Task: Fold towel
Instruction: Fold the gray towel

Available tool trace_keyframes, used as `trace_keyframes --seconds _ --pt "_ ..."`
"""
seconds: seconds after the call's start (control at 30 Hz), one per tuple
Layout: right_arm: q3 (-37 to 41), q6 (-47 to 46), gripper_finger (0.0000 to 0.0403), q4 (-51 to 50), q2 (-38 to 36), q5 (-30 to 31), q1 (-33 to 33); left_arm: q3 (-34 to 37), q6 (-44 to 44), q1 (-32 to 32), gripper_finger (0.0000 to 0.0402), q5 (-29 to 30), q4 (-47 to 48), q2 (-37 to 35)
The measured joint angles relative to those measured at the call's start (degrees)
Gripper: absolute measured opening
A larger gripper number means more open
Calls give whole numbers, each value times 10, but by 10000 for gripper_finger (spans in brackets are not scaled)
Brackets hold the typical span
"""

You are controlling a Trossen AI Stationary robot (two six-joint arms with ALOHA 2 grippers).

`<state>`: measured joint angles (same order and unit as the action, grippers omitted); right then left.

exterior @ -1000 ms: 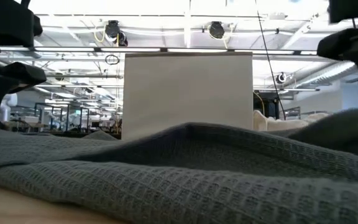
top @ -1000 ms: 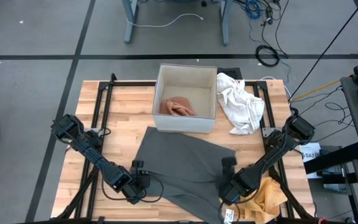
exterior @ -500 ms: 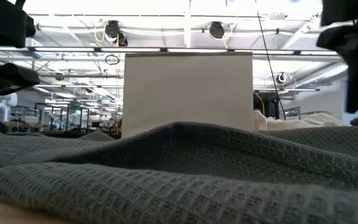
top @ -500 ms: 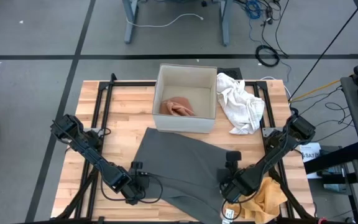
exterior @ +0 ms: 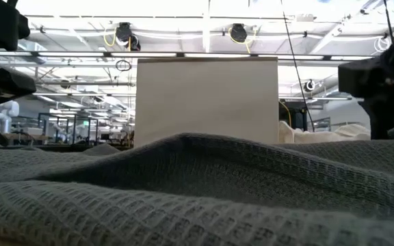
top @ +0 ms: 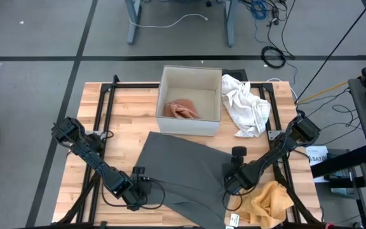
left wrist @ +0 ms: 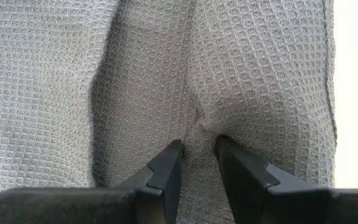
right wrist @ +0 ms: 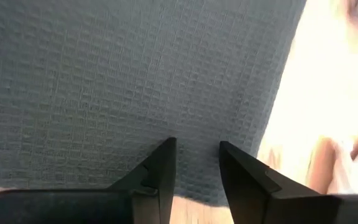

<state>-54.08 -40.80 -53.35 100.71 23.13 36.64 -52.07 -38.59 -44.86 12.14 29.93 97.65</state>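
Note:
A grey waffle-weave towel (top: 183, 172) lies spread on the wooden table, in front of a white box (top: 186, 127). In the low view the towel (exterior: 183, 184) fills the foreground in soft ridges. My left gripper (top: 143, 191) is at the towel's near left corner and is shut on the cloth (left wrist: 197, 140). My right gripper (top: 229, 184) stands over the towel close to its right edge (right wrist: 278, 93). Its fingers are apart (right wrist: 194, 149) above flat cloth. My left gripper pinches a small raised fold of the towel (left wrist: 199, 124) between its two fingers, coming steeply from above. Creases run away from the pinch, and the cloth around it lies on the table. My right gripper: I cannot tell whether its fingertips touch the flat towel below them.
The white box holds a peach cloth (top: 182, 109). A crumpled white cloth (top: 246, 105) lies to the box's right. A yellow cloth (top: 269, 203) lies at the near right corner, beside my right arm. Black rails run along the table's left and right sides.
My right gripper has gone down and toward the table's far edge, along the towel's right edge. In the low view the towel's right part, which stood raised, has sunk to a low ridge.

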Motion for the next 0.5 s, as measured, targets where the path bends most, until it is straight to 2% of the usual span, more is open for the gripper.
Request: trace_keyframes --seconds 0.3,0.5 --pt "7 -28 86 -89 0 -25 -2 0 0 0 113 0 0 0" --pt "3 -34 84 -88 -17 -23 -2 0 0 0 113 0 0 0"
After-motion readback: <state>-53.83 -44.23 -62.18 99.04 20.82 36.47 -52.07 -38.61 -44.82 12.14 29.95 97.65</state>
